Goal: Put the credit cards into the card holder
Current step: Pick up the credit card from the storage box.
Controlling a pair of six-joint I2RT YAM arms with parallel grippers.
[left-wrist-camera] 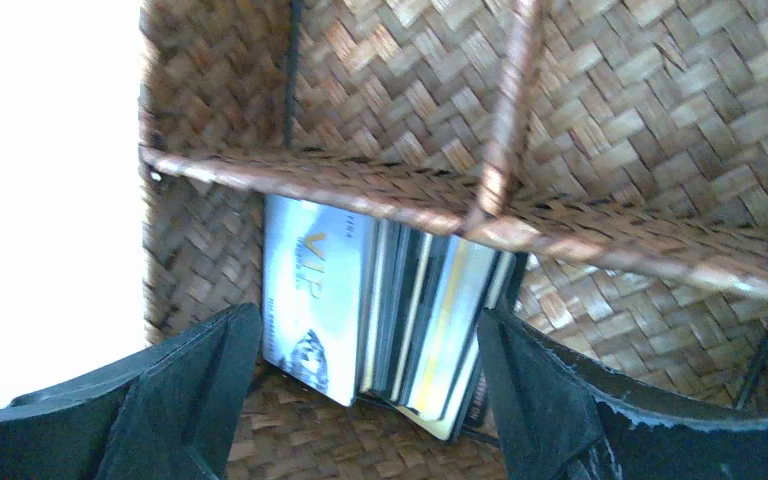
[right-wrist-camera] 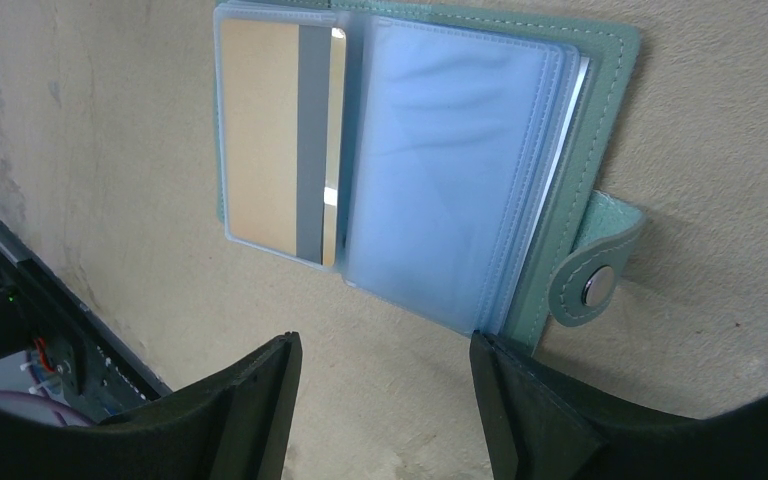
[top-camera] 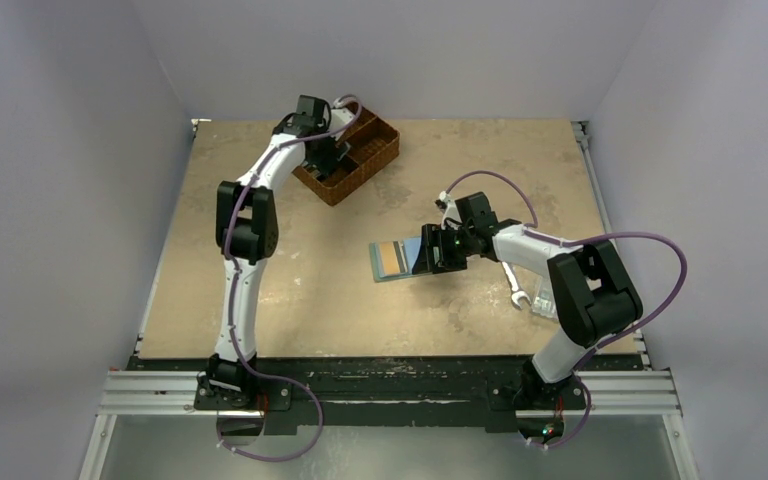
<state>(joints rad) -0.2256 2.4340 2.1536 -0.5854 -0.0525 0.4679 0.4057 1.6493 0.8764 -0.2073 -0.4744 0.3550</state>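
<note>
Several credit cards stand on edge as a stack in one compartment of the wicker basket, a white card with gold lettering at the front. My left gripper is open, one finger on each side of the stack, apart from it. In the top view it hangs over the basket. The teal card holder lies open on the table, with a tan card in its left clear sleeve. My right gripper is open just short of its near edge; its right fingertip meets the holder's corner. The top view shows the holder beside this gripper.
A silver wrench and a clear plastic box lie by the right arm. Woven dividers cross the basket above the cards. The holder's snap strap sticks out to the right. The table's front rail lies along the bottom of the top view.
</note>
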